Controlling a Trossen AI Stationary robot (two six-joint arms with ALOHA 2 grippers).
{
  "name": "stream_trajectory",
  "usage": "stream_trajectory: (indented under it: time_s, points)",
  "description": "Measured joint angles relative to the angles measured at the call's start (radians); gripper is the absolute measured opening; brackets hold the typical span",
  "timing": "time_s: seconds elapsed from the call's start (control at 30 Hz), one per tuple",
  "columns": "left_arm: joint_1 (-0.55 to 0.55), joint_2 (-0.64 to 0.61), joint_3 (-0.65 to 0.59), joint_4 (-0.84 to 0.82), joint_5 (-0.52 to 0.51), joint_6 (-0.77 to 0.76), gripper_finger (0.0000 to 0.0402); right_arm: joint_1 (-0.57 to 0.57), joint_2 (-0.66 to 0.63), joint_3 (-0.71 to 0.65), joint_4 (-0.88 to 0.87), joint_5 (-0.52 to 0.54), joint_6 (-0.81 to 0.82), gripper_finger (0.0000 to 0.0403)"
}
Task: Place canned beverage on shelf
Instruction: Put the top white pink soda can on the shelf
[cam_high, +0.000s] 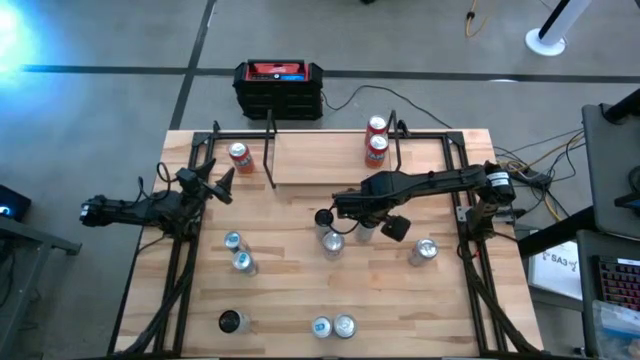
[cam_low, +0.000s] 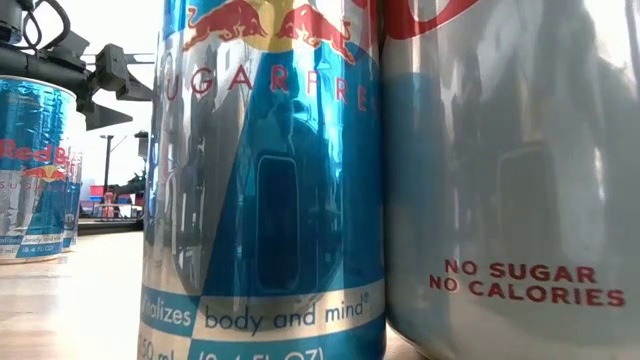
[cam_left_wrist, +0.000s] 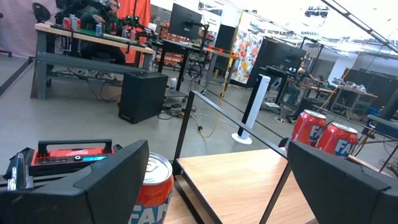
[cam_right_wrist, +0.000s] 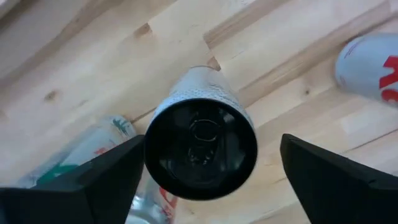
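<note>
The shelf (cam_high: 335, 160), a light wood board on thin black posts, stands at the table's far side, with two red cans (cam_high: 377, 138) at its right end. It also shows in the left wrist view (cam_left_wrist: 236, 180). My right gripper (cam_high: 335, 212) is open and points down over an upright can with a black top (cam_right_wrist: 200, 149). Its fingers (cam_right_wrist: 93, 180) stand on either side of the can, with a clear gap at one finger. My left gripper (cam_high: 215, 185) is open and empty at the table's left, near a red can (cam_left_wrist: 152, 186) that stands left of the shelf.
Several silver and blue cans stand on the table: two right beside the black-topped can (cam_high: 333, 242), one at the right (cam_high: 423, 250), two at the left (cam_high: 238, 252), and three near the front edge (cam_high: 321, 327). A black box with a red top (cam_high: 278, 85) sits behind the table.
</note>
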Motion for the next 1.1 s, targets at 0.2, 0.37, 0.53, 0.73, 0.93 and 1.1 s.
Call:
stream_trajectory:
  time_s: [0.2,0.37,0.53,0.73,0.93,1.1]
  points:
    - [0.0,0.0,0.0,0.0,0.0,0.0,0.0368,-0.001,0.0,-0.025,0.017,-0.001,0.036,0.0277]
    - [0.0,0.0,0.0,0.0,0.0,0.0,0.0368,-0.001,0.0,-0.033,0.028,-0.001,0.034,0.0239]
    - [0.0,0.0,0.0,0.0,0.0,0.0,0.0368,-0.007,0.0,-0.032,0.031,0.009,-0.131,0.0239]
    - [0.0,0.0,0.0,0.0,0.0,0.0,0.0368,-0.024,0.0,-0.024,0.046,0.013,-0.619,0.0239]
    - [0.0,0.0,0.0,0.0,0.0,0.0,0.0368,-0.023,0.001,-0.021,0.066,0.006,-1.039,0.0239]
    - [0.0,0.0,0.0,0.0,0.0,0.0,0.0368,-0.023,0.001,-0.021,0.078,-0.034,-1.301,0.0263]
